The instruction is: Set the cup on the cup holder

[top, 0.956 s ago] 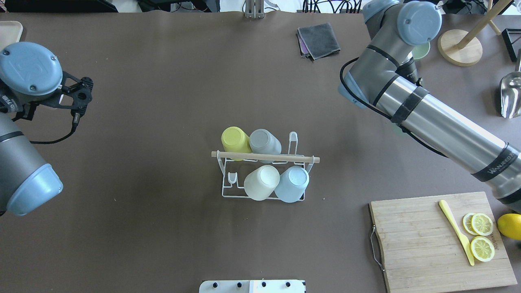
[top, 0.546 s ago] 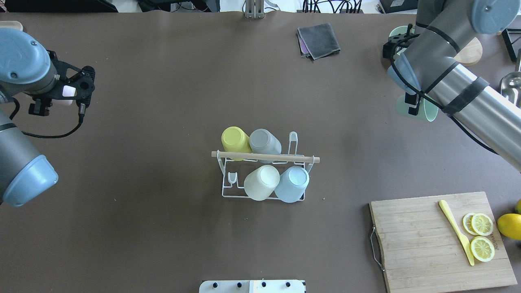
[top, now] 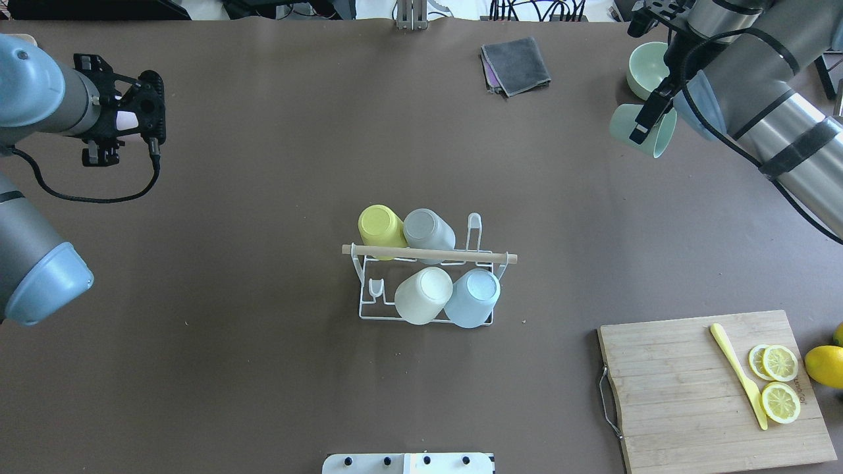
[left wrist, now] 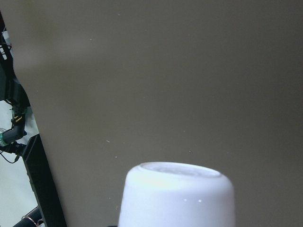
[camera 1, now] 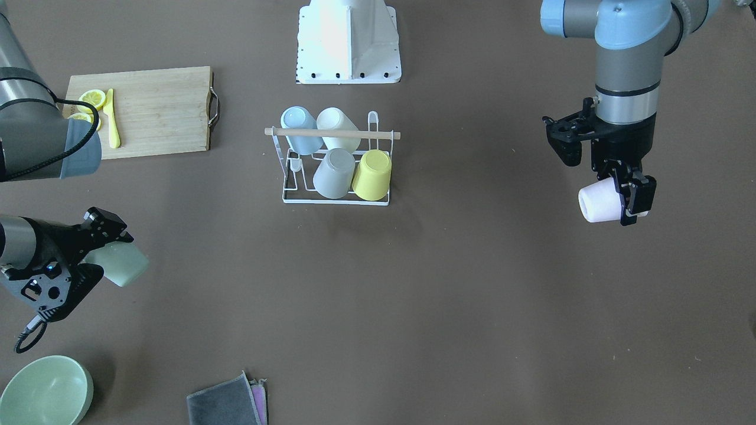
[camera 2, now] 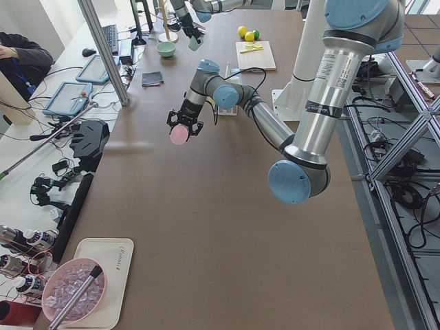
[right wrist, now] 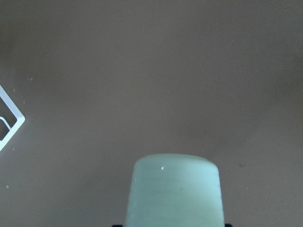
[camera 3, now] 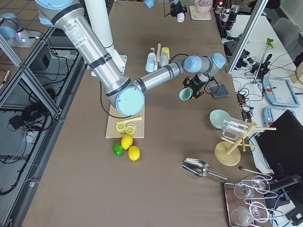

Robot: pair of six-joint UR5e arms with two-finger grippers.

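Observation:
The white wire cup holder [top: 361, 309] with a wooden rod handle [top: 461, 255] stands mid-table. It holds yellow [top: 380, 227], grey [top: 428, 230], cream [top: 423, 295] and light blue [top: 472, 297] cups upside down. My left gripper [top: 125, 122] is far to its left, shut on a pale pink cup [camera 1: 599, 202], which also shows in the left wrist view [left wrist: 175, 194]. My right gripper [top: 649, 118] is at the far right, shut on a mint green cup [top: 642, 130], held above the table; it also shows in the right wrist view [right wrist: 173, 189].
A green bowl [top: 642, 66] and a folded grey cloth [top: 515, 64] lie at the far right. A wooden cutting board [top: 685, 388] with lemon slices, a yellow knife and a lemon [top: 824, 365] is near right. The robot base plate [top: 408, 463] is at the near edge.
My right arm swung back and its gripper with the green cup came into view, then moved farther away and to the left. My left gripper with the pink cup moved slightly farther away.

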